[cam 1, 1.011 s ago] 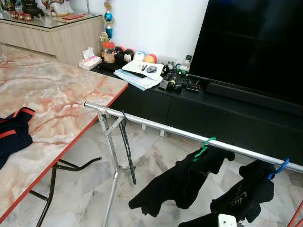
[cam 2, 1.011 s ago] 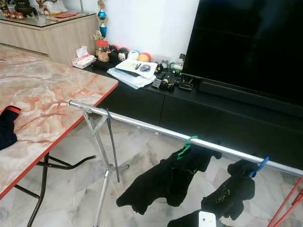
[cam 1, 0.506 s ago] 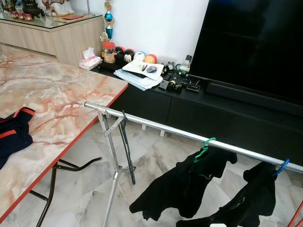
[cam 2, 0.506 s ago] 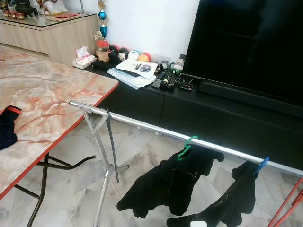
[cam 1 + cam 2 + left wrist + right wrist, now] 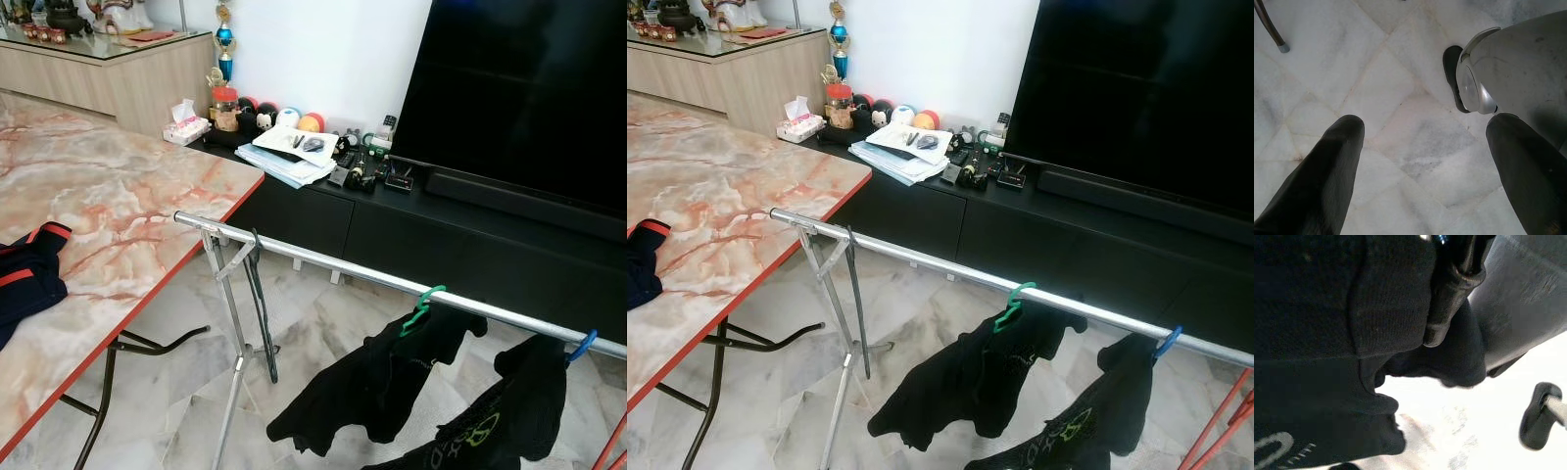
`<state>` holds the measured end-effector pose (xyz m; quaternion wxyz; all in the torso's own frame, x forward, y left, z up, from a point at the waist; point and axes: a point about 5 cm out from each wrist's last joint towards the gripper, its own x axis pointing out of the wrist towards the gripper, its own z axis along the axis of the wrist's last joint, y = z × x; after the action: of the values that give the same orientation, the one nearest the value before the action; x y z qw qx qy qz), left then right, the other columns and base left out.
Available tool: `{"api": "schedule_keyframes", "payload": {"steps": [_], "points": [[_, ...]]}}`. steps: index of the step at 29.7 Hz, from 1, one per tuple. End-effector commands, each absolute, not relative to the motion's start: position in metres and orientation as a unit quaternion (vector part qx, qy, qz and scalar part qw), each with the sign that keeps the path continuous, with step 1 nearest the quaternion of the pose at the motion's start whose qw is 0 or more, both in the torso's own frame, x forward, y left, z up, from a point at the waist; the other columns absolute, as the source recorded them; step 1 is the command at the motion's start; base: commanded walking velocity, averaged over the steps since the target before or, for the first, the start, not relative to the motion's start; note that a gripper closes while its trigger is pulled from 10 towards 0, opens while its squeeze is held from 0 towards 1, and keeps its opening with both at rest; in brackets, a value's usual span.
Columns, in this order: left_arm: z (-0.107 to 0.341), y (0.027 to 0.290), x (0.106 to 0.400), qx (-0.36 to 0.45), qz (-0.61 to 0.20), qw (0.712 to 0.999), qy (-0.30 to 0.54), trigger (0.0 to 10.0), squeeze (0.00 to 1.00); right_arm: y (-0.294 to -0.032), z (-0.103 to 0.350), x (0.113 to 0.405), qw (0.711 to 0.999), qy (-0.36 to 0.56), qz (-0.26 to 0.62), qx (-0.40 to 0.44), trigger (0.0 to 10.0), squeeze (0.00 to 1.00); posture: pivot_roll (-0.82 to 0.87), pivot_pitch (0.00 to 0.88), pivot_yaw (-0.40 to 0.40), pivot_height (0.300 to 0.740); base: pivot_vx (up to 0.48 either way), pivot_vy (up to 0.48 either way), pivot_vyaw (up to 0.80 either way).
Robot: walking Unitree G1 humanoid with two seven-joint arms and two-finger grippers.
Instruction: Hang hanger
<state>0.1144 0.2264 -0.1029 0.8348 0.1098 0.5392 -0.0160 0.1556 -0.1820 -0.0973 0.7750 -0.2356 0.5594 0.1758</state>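
- Blue hanger (image 5: 582, 345) hooked on the silver rack rail (image 5: 333, 266) near its right end, carrying a black printed T-shirt (image 5: 495, 416).
- Green hanger (image 5: 419, 305) with a second black shirt (image 5: 382, 377) hangs mid-rail.
- Marble table (image 5: 108, 211) corner sits beside the rail's left end; black TV console (image 5: 431, 230) behind.
- Left gripper (image 5: 1425, 161): fingers wide apart, above the floor.
- Right gripper: black fabric against its camera; jaw state cannot be determined.

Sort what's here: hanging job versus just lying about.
Job: steel rail; blue hanger with black shirt; green hanger with black shirt.
Lying about: marble table; navy garment; tissue box; papers; TV.
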Motion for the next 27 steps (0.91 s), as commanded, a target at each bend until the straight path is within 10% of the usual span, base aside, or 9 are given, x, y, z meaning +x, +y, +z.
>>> {"api": "schedule_keyframes", "payload": {"steps": [1,21,27], "points": [[-0.1047,0.2238,0.1108,0.104,-0.020,0.830,0.548,10.0,0.00,-0.1824,-0.1024,0.1418,0.757,0.579,0.193,-0.233,0.0,0.00,0.21,0.000,-0.085,0.740,0.000,0.000,0.00],[-0.1054,0.2228,0.1093,0.103,-0.022,0.828,0.550,10.0,0.00,-0.1805,-0.1041,0.1373,0.716,0.555,0.272,-0.324,0.0,0.00,0.21,0.000,-0.084,0.740,0.000,0.000,0.00],[-0.1053,0.2227,0.1098,0.104,-0.022,0.828,0.550,10.0,0.00,-0.1825,-0.1017,0.1445,0.755,0.542,0.219,-0.298,0.0,0.00,0.21,0.000,-0.084,0.740,0.000,0.000,0.00]]}}
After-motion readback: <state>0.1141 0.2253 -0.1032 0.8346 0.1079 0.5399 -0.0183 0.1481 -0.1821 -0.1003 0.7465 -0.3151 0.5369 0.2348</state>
